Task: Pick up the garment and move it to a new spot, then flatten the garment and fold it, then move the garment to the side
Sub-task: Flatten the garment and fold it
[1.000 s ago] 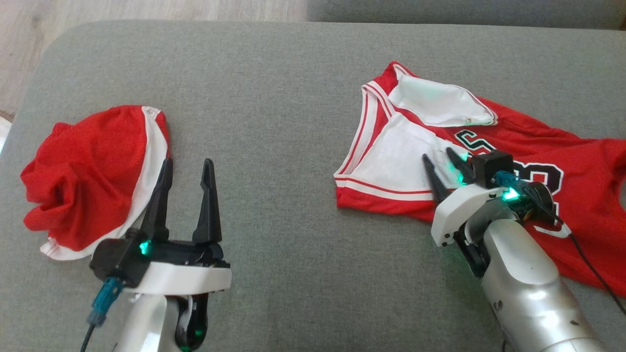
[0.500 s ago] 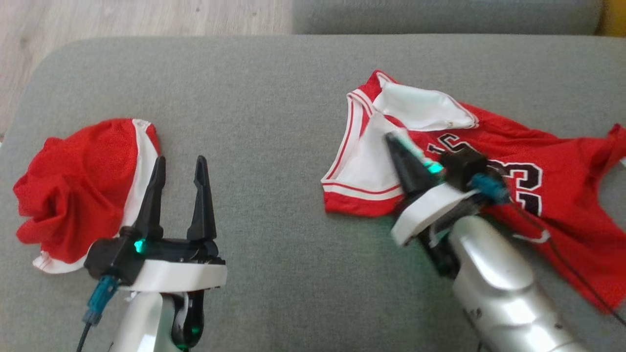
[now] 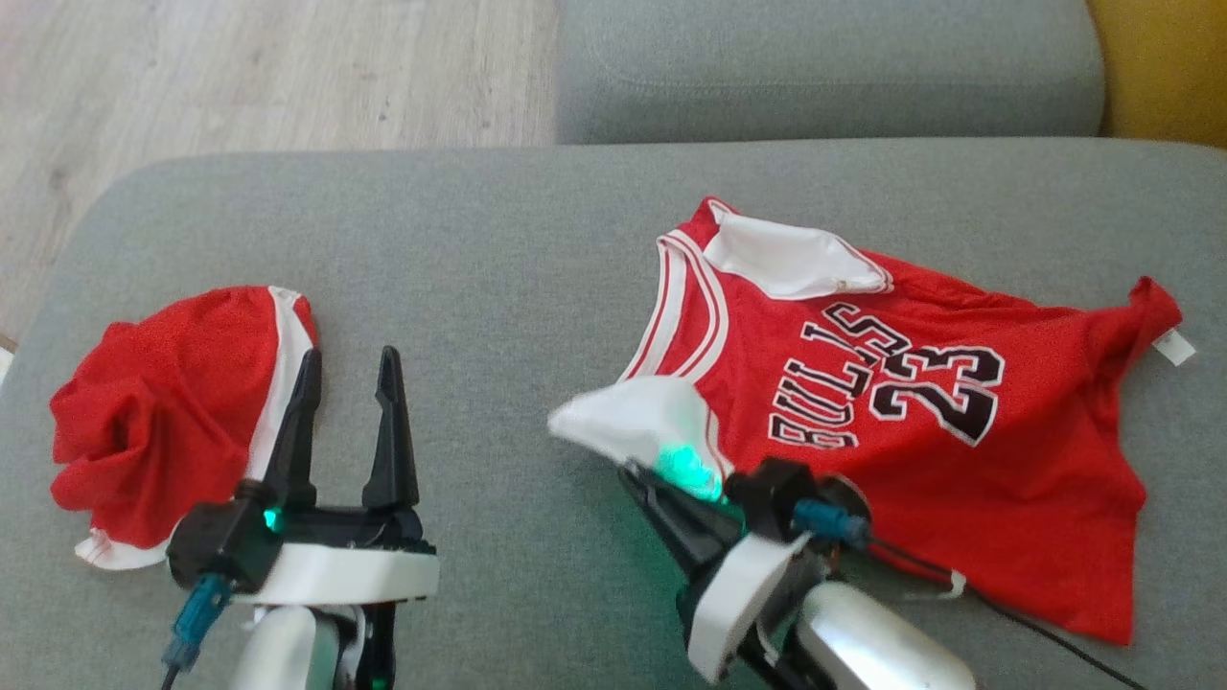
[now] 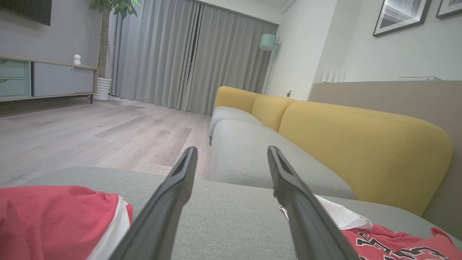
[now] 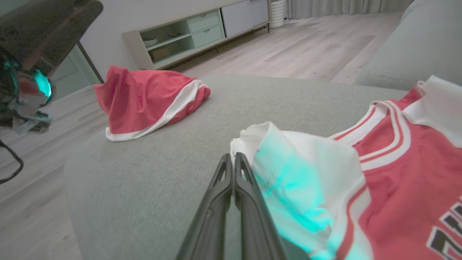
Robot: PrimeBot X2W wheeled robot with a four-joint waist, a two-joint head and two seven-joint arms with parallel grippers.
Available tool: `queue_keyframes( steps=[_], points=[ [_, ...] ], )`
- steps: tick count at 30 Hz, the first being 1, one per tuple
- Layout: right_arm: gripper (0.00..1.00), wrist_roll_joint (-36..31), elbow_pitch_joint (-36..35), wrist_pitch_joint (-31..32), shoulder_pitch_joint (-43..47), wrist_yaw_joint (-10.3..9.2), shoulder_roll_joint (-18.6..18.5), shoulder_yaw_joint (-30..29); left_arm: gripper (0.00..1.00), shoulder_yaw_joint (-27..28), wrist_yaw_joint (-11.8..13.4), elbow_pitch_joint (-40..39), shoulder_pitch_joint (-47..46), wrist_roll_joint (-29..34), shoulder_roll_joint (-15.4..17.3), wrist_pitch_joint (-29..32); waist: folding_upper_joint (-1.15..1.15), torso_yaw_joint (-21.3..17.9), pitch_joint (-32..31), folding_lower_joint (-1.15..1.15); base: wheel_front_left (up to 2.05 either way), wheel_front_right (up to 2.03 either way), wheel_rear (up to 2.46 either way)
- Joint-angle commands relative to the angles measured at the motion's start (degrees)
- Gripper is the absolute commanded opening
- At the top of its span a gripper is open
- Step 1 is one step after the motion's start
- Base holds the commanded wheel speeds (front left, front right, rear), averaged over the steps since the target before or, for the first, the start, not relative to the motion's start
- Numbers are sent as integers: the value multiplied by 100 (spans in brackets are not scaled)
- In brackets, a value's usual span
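The jersey lies face up at the right of the head view on the gray cushion, and its white flap is bunched up at its lower left corner. The right gripper sits at the lower middle with its fingers pressed together, tips against that flap; whether any cloth is pinched cannot be told. The left gripper is at the lower left, fingers wide apart and holding nothing, beside a red heap.
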Motion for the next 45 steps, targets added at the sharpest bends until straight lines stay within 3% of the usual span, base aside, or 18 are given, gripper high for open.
queue_keyframes(
  steps=[1, 4, 6, 13, 17, 21, 25, 33, 38, 45],
  points=[
    [0, 99, -211, 25, -12, 39, -9, 143, 100, 200, -13, -169, -118, 70, 26, -29, 0, 12, -80, 1, 0, 0, 0],
    [0, 298, -286, 168, 58, 39, -156, 492, 100, 206, -7, -174, -60, 77, 26, -29, 0, 27, -171, 1, 0, 0, 0],
    [100, 420, -341, 222, 62, 39, -260, 701, 100, 214, -5, -176, -24, 81, 26, -29, 0, 34, -218, 1, 0, 0, 0],
    [100, 998, -718, 319, -86, 39, -588, 1420, 100, 287, 11, -204, 67, 95, 26, -29, 0, -27, -287, 1, 0, 0, 0],
    [100, 1099, -782, 36, -197, 39, -740, 1192, 100, 309, 22, -245, 83, 92, 26, -29, 0, -132, -271, 1, 0, 0, 0],
    [100, 962, -688, -355, -158, 39, -813, 314, 100, 323, 34, -284, 78, 77, 26, -29, 0, -262, -248, 1, 0, 0, 0],
    [100, 453, -612, -563, 82, 39, -769, -1133, 100, 329, 41, -317, 85, 68, 26, -29, 0, -442, -192, 1, 0, 0, 0],
    [100, -1048, -1198, -607, 1128, 39, -153, -3986, 100, 266, 28, -316, 52, 59, 26, -29, 0, -768, -47, 1, 0, 0, 0],
    [100, -1485, -1354, -608, 1599, 39, 79, -4416, 100, 163, -2, -217, 22, 74, 26, -29, 0, -853, 19, 1, 0, 0, 0],
    [100, -1327, -1538, -609, 1528, 39, 115, -4433, 100, 56, -52, -75, -35, 126, 26, -29, 0, -889, 104, 1, 0, 0, 0]
  ],
)
